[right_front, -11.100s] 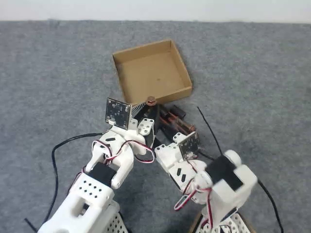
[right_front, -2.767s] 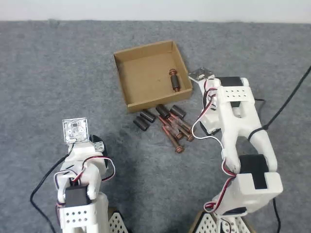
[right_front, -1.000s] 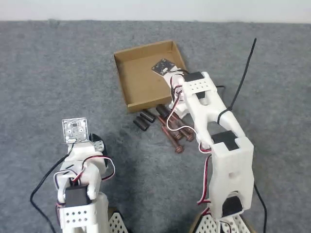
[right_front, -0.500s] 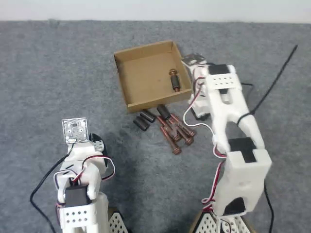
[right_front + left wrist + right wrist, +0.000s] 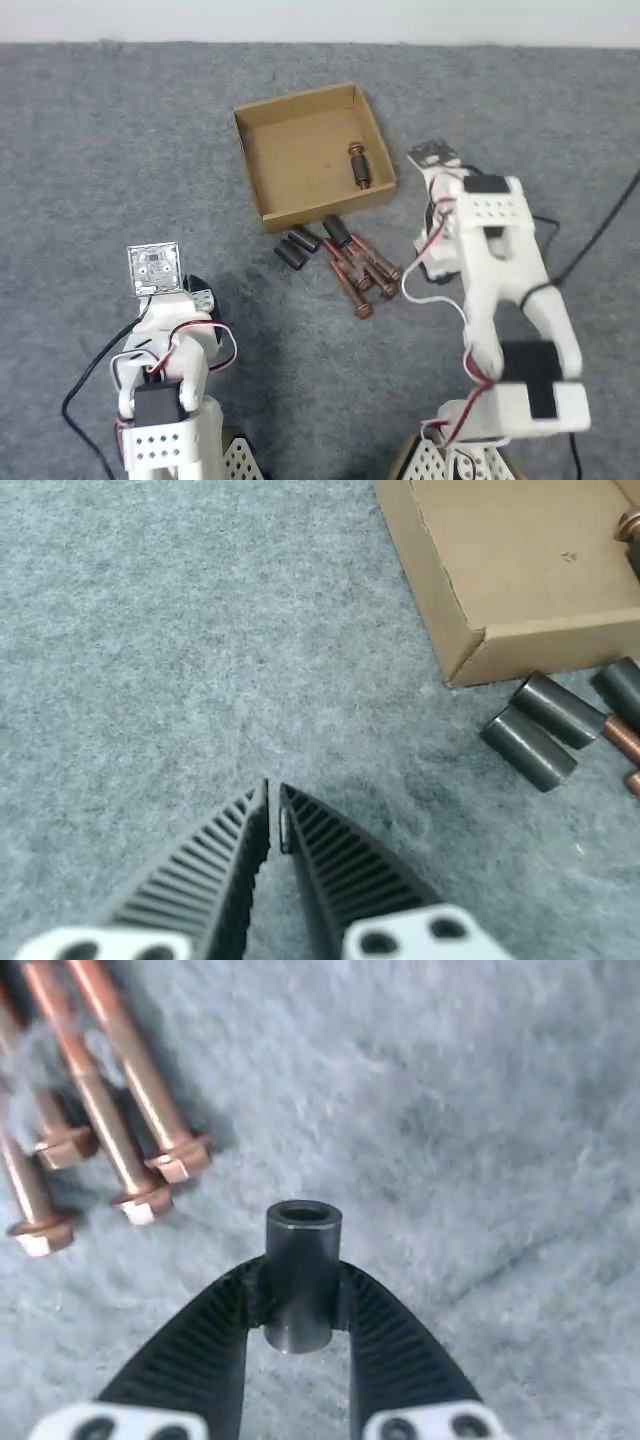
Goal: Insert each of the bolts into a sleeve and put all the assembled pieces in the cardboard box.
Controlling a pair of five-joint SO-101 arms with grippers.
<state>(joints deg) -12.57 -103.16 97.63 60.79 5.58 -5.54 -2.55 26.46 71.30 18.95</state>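
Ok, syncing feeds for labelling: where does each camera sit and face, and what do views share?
High view: fixed overhead, looking down at cardboard box, bolts, sleeves; left arm and right arm show.
Left wrist view: on left wrist, facing box corner and sleeves past shut left gripper.
Right wrist view: on right wrist, facing bolts past right gripper clamping a sleeve.
Shared: box in high and left wrist views.

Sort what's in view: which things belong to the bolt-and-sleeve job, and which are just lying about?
Part of the job:
- cardboard box
- assembled piece lying inside it
- loose bolts on the carpet
- loose sleeves beside them
- held sleeve in the right gripper

Just lying about:
- black cable by the left arm's base
- grey carpet under everything
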